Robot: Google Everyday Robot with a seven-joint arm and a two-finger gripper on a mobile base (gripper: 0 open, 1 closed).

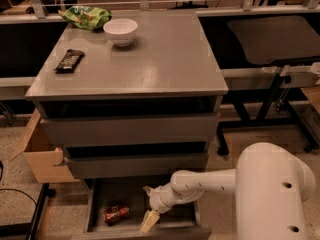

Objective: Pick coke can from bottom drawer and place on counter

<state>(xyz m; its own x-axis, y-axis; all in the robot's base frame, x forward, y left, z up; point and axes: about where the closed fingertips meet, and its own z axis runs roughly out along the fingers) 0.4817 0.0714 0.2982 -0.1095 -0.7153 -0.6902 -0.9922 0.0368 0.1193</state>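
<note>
The bottom drawer (95,219) is pulled open under the grey cabinet. The coke can (115,214), red and dented, lies on its side on the drawer floor at the left. My gripper (149,214) reaches down into the drawer to the right of the can, apart from it. One pale finger (149,221) points down toward the drawer's front edge, another shows higher at the wrist. The gripper holds nothing. The counter (165,59) is the broad grey top of the cabinet above.
On the counter stand a white bowl (120,31), a green chip bag (87,17) at the back left and a dark candy bar wrapper (69,60) at the left edge. An open cardboard box (40,154) sits left of the cabinet. A black table (272,39) stands at right.
</note>
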